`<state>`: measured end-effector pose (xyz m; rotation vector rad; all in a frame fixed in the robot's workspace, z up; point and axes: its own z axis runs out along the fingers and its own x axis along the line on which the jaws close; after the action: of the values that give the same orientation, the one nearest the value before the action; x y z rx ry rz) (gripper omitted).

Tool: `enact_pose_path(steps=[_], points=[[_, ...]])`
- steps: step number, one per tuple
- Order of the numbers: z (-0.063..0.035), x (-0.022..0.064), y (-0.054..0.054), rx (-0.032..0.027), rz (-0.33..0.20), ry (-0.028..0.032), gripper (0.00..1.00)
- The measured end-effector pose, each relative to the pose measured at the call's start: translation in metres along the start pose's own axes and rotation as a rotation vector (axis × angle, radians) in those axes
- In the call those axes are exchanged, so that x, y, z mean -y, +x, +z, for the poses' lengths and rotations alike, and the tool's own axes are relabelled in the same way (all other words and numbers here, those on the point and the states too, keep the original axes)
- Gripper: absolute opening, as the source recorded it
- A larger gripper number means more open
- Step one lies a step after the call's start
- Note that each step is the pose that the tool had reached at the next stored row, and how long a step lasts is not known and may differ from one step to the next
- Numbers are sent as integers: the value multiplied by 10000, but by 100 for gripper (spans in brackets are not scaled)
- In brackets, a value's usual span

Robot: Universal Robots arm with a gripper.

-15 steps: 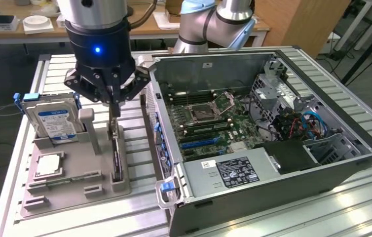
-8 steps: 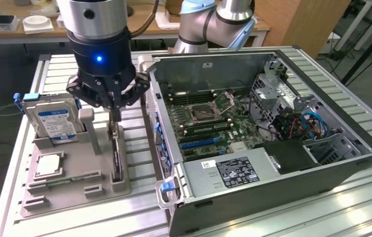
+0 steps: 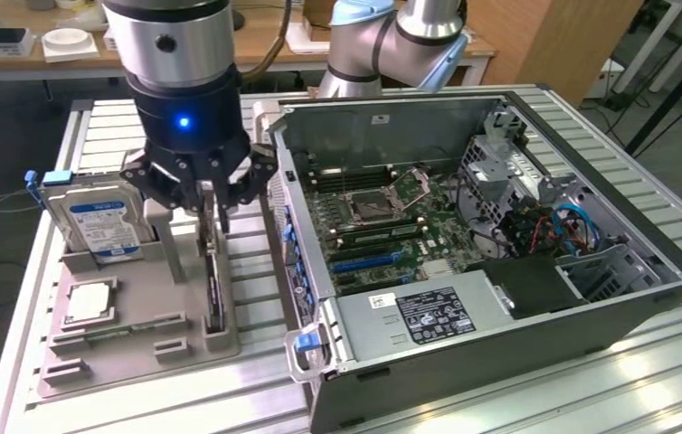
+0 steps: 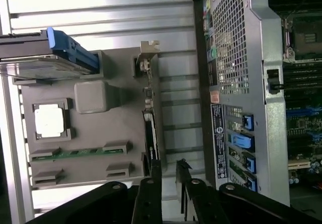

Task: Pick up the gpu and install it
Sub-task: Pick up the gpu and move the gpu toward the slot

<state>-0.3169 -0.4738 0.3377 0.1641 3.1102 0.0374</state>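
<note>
In the exterior view, I am hovering my gripper (image 3: 214, 226) over the grey tray (image 3: 136, 366), which is lying on the bench (image 3: 630, 384) just beside the open computer case (image 3: 486, 362). My fingers are standing a little apart and gripping nothing. The graphics card (image 3: 213, 294) is standing on edge in a slot along the tray's edge nearest the case, just beneath my fingertips. A hard drive (image 3: 99, 226) is standing at the tray's corner toward the exterior view's upper left, and a processor chip (image 3: 88, 303) is lying flat near the tray's middle.

In the wrist view, my gripper (image 4: 168, 168) is showing a clear gap between its fingers (image 4: 153, 183). The graphics card (image 4: 150, 128) is running edge-on along the tray (image 4: 121, 128), with its pale bracket at the end away from me. One finger is lining up over its near end, and I cannot tell whether it is touching.
</note>
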Motion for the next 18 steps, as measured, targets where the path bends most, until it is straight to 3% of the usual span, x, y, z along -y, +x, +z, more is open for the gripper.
enact_pose_path(steps=[2, 5, 8, 18], points=[[31, 26, -2, 2, 0, 8, 35], [73, 60, -4, 4, -2, 28, 41], [107, 73, -3, 9, -1, 89, 53], [288, 78, 11, 11, -2, 91, 53]])
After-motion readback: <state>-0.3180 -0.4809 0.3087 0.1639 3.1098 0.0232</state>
